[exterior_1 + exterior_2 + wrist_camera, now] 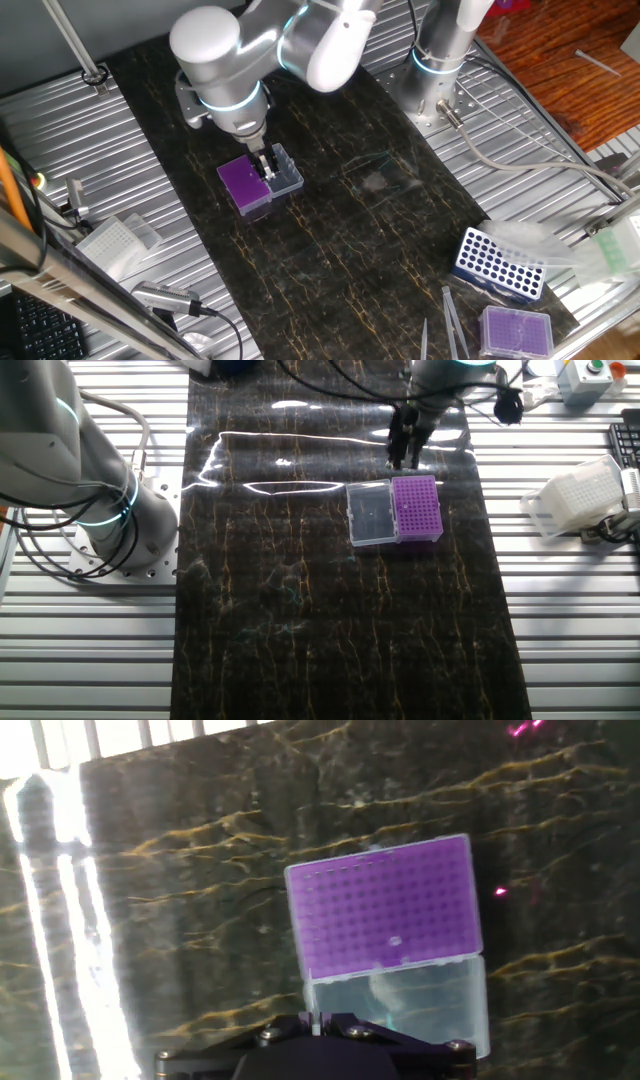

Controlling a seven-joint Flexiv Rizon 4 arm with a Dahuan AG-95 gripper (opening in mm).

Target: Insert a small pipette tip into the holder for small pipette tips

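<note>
My claw (266,168) hangs just above the purple-topped tip holder (247,184), fingers pinched on a small pipette tip (313,1021).

The holder for small pipette tips (417,506) sits flat on the dark mat, clear lid open sideways.

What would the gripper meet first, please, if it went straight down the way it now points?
Probably the holder. The gripper points down above it, near the seam between the purple grid and the clear lid. Depth is unclear, so which of the two it would touch first cannot be told.
</note>
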